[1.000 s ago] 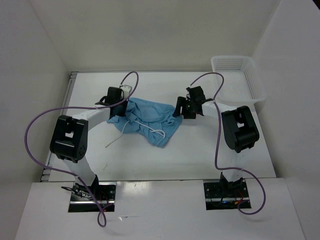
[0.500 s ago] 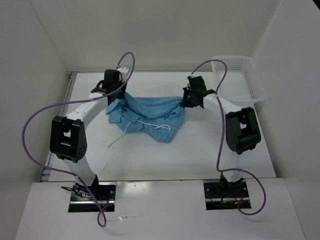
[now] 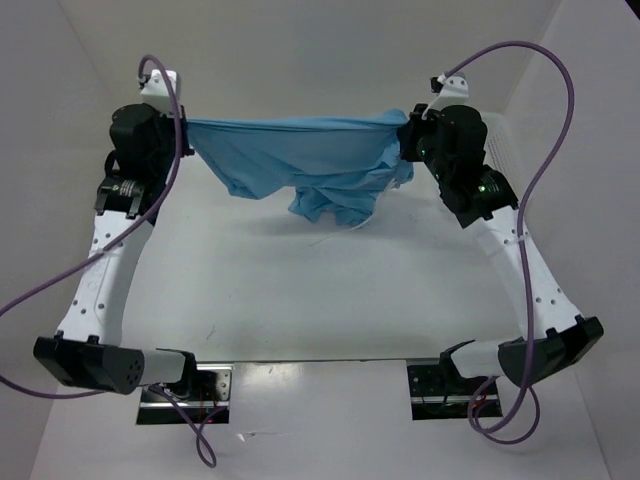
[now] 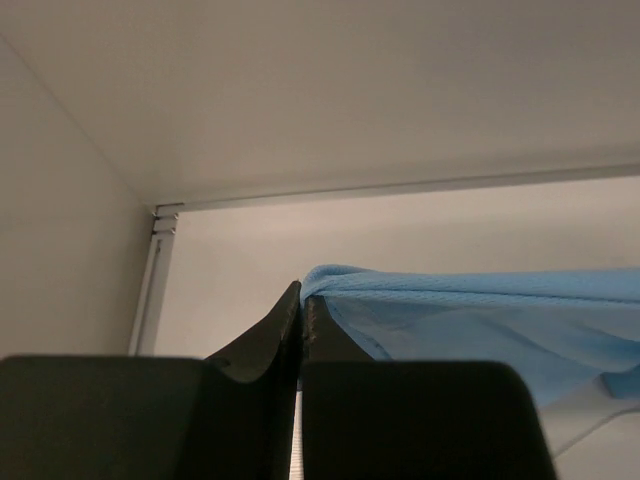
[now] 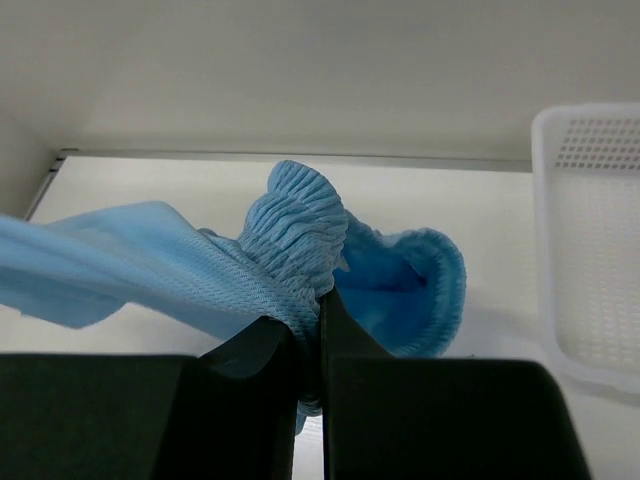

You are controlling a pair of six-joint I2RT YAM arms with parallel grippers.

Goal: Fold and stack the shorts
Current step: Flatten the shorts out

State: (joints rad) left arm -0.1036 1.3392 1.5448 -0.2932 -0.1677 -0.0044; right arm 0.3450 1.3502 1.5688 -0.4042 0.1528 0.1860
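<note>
Item: shorts (image 3: 300,160), one pair, sky-blue.
Location: aloft across the upper middle of the top view, stretched between both arms, its bunched middle sagging above the desk (image 3: 300,300).
Left jaws: pinched shut on a thin fabric edge.
Right jaws: clamped on the gathered waistband (image 5: 300,240).
Status: spread out only; no fold made, stacking not yet done.

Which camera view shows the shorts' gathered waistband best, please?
The right wrist view: the gathered waistband is close, pinched in the right hand. The top view shows the shorts stretched, gathers indistinct; the left wrist view, only a smooth edge.
</note>
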